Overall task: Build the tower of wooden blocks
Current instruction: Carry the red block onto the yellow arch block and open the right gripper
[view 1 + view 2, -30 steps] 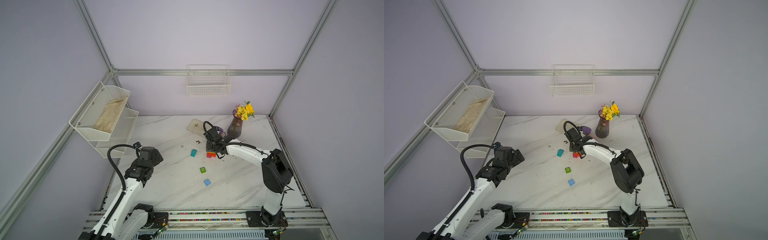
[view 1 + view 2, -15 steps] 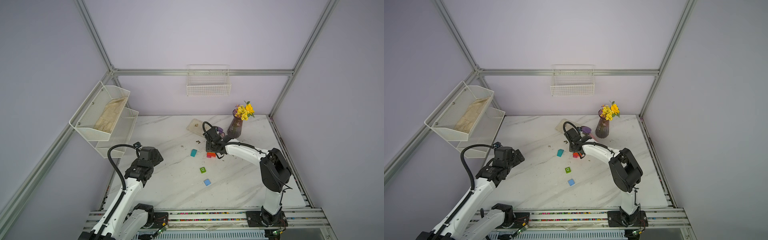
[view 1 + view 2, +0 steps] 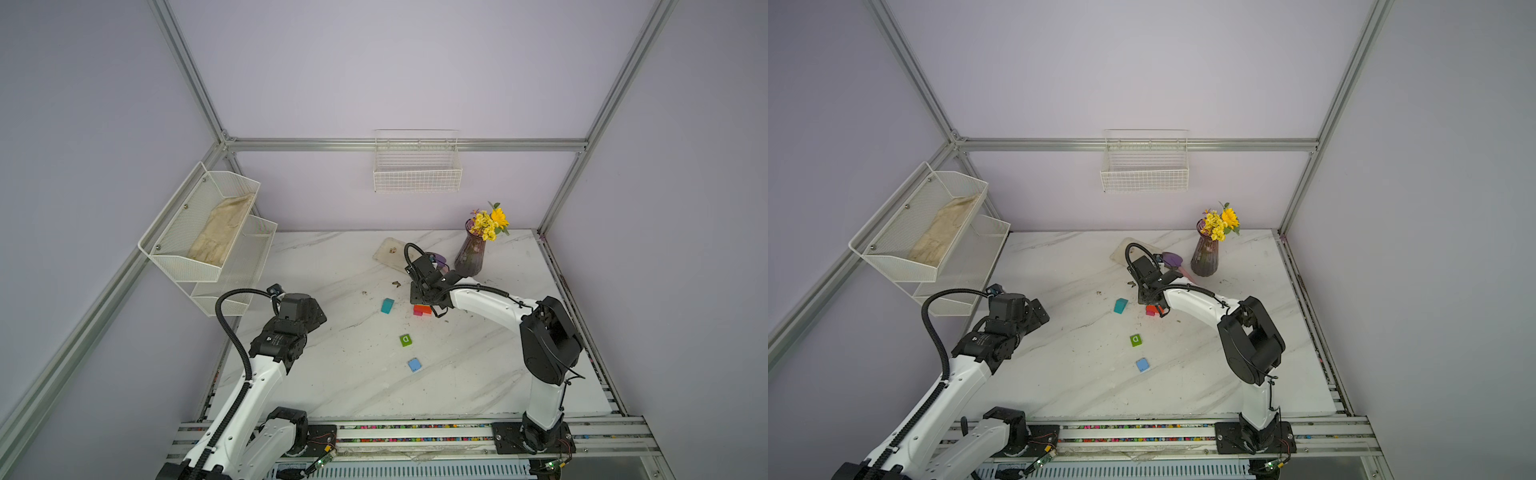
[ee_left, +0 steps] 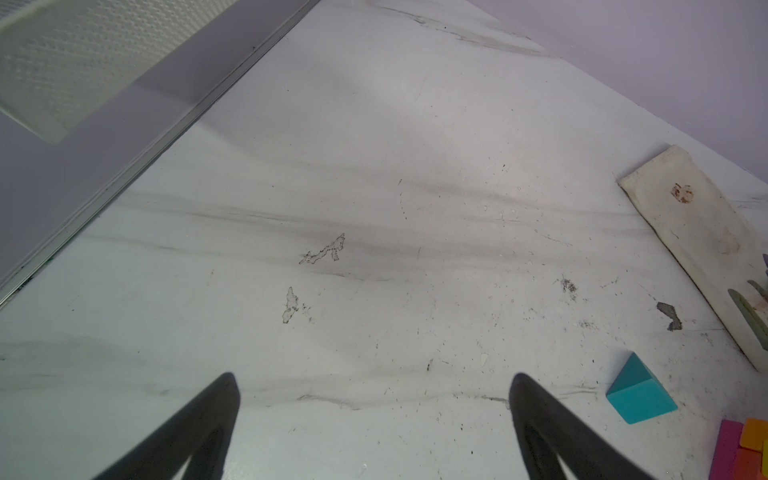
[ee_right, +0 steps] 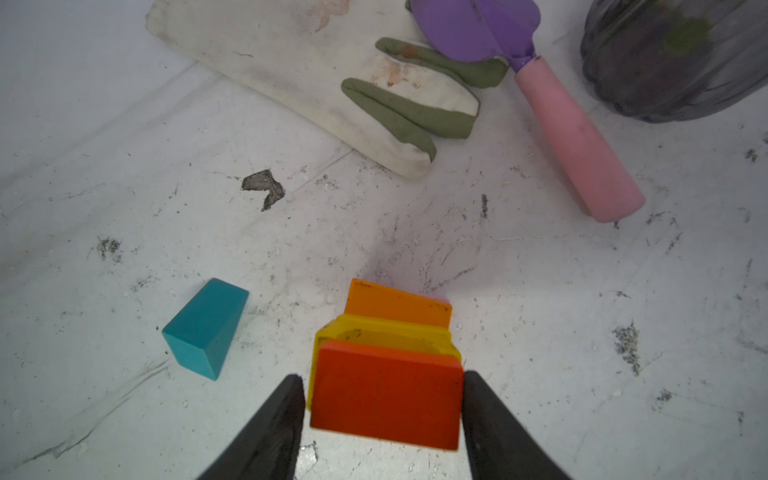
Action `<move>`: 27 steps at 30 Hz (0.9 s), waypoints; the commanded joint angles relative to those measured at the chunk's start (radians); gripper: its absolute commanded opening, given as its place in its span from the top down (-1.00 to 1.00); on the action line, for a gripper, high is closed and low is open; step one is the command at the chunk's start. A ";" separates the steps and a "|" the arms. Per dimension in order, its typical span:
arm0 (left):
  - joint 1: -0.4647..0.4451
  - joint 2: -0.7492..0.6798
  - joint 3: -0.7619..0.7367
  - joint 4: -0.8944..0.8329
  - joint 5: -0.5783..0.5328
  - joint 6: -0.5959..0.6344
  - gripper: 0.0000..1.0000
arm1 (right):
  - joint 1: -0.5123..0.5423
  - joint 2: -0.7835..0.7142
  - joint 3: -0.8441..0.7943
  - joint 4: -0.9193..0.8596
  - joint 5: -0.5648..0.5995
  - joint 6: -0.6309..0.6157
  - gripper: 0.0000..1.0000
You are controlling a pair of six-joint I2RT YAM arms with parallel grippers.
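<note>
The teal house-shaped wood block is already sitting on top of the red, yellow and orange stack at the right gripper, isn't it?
Not quite. The teal house-shaped wood block lies on the white marble table beside the red, yellow and orange stack at the right gripper, apart from it, not on top. The right wrist view shows this.

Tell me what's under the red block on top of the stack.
A yellow block shows just beneath the red block, and an orange block pokes out past that. Whatever lies lower is covered.
</note>
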 commanded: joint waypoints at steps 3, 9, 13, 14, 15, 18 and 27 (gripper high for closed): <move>0.003 0.000 -0.036 0.030 0.002 0.013 -0.99 | 0.007 0.019 0.026 -0.029 0.010 0.010 -0.31; 0.003 0.000 -0.036 0.030 0.002 0.014 -0.99 | 0.008 0.013 0.028 -0.039 0.020 0.011 -0.33; 0.003 -0.003 -0.036 0.030 0.005 0.015 -1.00 | 0.010 -0.039 0.005 -0.046 0.054 0.014 -0.45; 0.003 -0.002 -0.036 0.029 0.004 0.014 -0.99 | 0.011 -0.060 -0.003 -0.046 0.060 0.013 -0.48; 0.003 -0.006 -0.037 0.030 0.005 0.013 -0.99 | 0.012 -0.085 -0.017 -0.044 0.064 0.012 -0.51; 0.003 -0.011 -0.039 0.029 0.003 0.014 -0.99 | 0.023 -0.165 -0.058 -0.038 0.074 0.007 -0.59; 0.003 -0.064 -0.052 0.036 0.045 0.034 -1.00 | 0.165 -0.442 -0.315 0.034 0.140 0.035 -0.56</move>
